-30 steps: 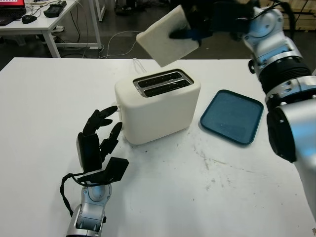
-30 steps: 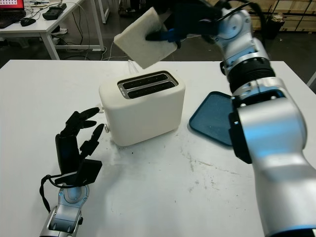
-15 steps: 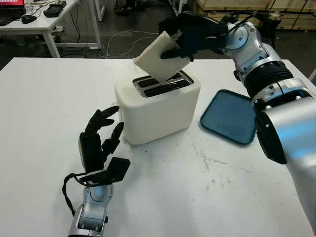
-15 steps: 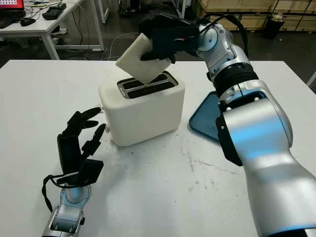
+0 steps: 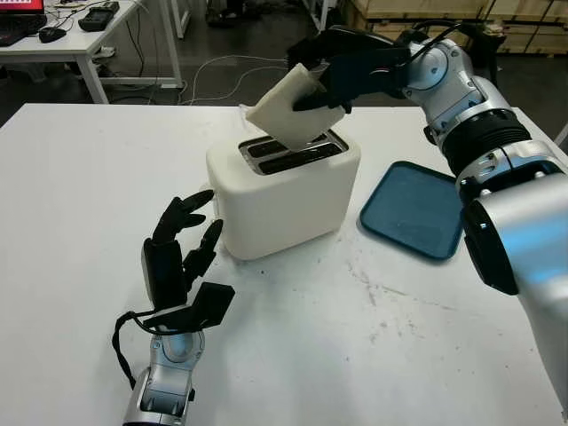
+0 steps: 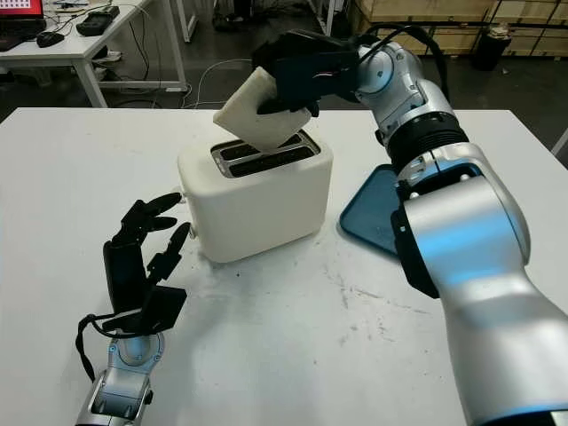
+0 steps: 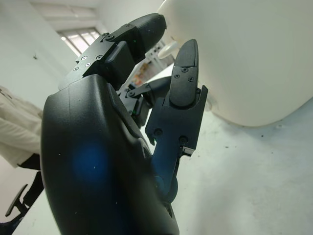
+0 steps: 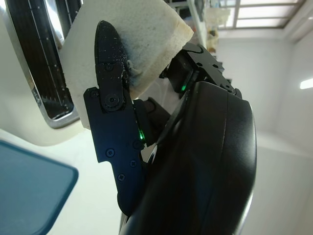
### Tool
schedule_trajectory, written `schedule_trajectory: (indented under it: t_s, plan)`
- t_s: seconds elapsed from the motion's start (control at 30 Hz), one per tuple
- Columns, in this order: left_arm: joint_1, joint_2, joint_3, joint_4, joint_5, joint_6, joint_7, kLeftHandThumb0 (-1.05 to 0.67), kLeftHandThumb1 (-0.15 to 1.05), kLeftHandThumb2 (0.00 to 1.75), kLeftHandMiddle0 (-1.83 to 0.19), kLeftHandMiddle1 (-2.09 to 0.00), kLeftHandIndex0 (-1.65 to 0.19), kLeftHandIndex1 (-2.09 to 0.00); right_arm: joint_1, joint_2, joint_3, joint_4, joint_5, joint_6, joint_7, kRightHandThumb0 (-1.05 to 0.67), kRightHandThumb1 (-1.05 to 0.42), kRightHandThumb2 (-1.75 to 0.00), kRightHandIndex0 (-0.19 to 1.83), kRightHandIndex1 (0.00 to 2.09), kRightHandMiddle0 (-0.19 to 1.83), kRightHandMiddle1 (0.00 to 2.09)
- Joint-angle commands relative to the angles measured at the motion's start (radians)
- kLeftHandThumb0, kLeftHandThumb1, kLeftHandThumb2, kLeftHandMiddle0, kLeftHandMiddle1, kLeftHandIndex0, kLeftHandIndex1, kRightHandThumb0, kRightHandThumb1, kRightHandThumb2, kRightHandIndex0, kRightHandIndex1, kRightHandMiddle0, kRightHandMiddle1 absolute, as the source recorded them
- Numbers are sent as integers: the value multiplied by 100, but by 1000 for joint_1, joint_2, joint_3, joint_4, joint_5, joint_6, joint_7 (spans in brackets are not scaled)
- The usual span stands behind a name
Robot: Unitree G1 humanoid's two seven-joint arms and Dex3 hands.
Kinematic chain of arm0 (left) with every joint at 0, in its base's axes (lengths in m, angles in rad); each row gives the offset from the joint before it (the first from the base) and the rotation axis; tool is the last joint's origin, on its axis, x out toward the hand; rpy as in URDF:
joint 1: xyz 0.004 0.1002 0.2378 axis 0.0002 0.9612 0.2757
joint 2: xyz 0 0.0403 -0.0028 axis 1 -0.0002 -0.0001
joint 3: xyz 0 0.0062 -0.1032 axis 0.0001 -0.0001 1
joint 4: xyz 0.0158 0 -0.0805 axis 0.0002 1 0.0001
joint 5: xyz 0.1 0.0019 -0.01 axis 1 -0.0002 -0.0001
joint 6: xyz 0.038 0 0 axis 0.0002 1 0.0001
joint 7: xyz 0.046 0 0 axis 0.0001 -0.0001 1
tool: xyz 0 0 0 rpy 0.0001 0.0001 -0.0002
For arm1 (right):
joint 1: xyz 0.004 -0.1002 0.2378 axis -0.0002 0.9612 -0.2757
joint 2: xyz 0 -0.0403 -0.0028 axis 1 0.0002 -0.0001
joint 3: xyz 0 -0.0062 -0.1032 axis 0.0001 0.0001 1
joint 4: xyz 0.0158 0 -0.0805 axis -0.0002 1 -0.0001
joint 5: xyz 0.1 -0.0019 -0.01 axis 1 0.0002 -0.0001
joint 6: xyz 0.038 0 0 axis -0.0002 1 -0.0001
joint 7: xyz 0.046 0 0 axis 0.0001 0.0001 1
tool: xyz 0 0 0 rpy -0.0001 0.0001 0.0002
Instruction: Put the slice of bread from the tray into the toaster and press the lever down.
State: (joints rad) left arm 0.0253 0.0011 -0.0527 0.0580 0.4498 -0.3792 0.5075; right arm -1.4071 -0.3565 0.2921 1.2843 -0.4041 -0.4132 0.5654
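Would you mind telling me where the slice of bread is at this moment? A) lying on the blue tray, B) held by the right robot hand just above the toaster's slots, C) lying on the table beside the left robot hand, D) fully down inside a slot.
B: the right robot hand grips the slice of bread tilted, its lower corner just over the toaster slots, while the blue tray holds nothing.

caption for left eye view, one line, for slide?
Right hand holds the bread slice tilted over the toaster slots; left hand open beside it.

A desk [image 5: 67,40] with a mouse [image 5: 51,34] stands behind.
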Motion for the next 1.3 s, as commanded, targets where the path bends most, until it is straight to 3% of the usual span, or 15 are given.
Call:
schedule_trajectory:
  t_s: [0.0,0.83,0.97,1.27]
  plan:
    - [-4,0,-5,2,9,-7,4,-24,92,18,-49,-113,-57,-61,-27,-14,-10,-5,6,6,4,-54,-92,-28,110,175,94,175]
    - [1,-11,-5,0,19,3,12,-25,92,18,-50,-113,-56,-62,-21,-35,9,-18,-14,26,59,-49,-92,-32,101,175,81,175]
    - [3,-14,-3,-2,19,4,12,-25,92,19,-50,-112,-56,-61,-18,-45,5,-28,-7,12,76,-48,-92,-30,106,175,89,175]
    - [3,-14,-6,-9,20,12,4,-24,92,19,-50,-110,-56,-60,1,-58,25,-37,-24,14,92,-46,-92,-28,108,175,89,175]
